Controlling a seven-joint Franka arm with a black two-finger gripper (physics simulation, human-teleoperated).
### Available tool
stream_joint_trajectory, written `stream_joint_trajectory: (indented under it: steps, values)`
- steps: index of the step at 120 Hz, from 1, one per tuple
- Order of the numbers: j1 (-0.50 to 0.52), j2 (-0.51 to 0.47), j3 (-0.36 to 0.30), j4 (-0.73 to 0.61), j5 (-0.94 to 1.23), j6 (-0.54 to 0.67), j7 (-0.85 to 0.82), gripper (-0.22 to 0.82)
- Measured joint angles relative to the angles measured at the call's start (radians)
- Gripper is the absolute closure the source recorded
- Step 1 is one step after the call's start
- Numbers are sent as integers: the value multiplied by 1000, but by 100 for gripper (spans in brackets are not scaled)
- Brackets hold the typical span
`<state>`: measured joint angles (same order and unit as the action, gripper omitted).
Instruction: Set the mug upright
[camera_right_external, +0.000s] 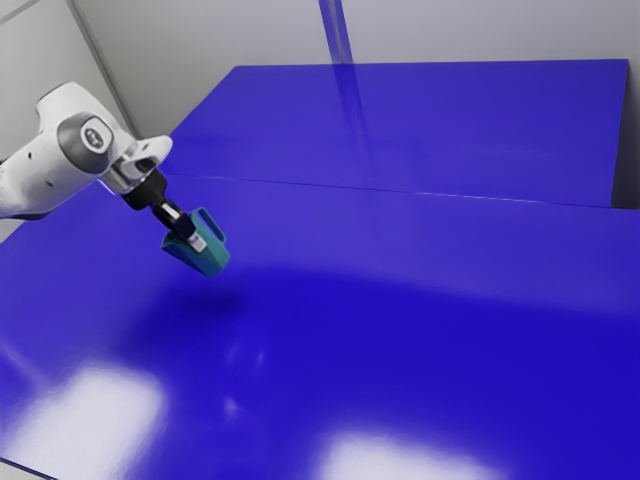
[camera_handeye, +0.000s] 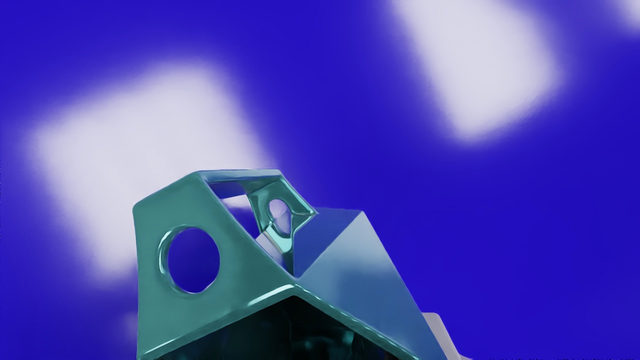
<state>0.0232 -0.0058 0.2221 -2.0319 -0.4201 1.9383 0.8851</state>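
In the exterior view my gripper (camera_right_external: 190, 236) is shut on the teal mug (camera_right_external: 210, 259), near the arm's side of the table. The mug hangs tilted above the tabletop, its mouth toward the hand, its base pointing down toward the exterior view's right and its handle on the upper side. In the wrist view the mug (camera_handeye: 235, 300) shows its dark mouth facing the hand, and its handle has round holes. A pale fingertip (camera_handeye: 440, 332) lies against the mug's outer wall; the other finger is hidden by the mug.
The glossy blue table (camera_right_external: 420, 300) stretches beneath and beyond the hand, with bright reflections and a dark shadow under the mug. A second blue surface (camera_right_external: 450, 125) adjoins its far edge, in front of a pale wall (camera_right_external: 480, 30).
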Motion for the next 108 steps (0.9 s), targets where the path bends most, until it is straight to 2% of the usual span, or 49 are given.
stream_joint_trajectory:
  steps: [20,43,66,108]
  values:
    - [-20,-60,-45,-77,128,55,-99,78]
    - [5,-97,-92,-146,243,114,-219,78]
    - [-17,-138,-112,-217,338,174,-341,78]
    - [-51,-136,-150,-282,464,278,-547,78]
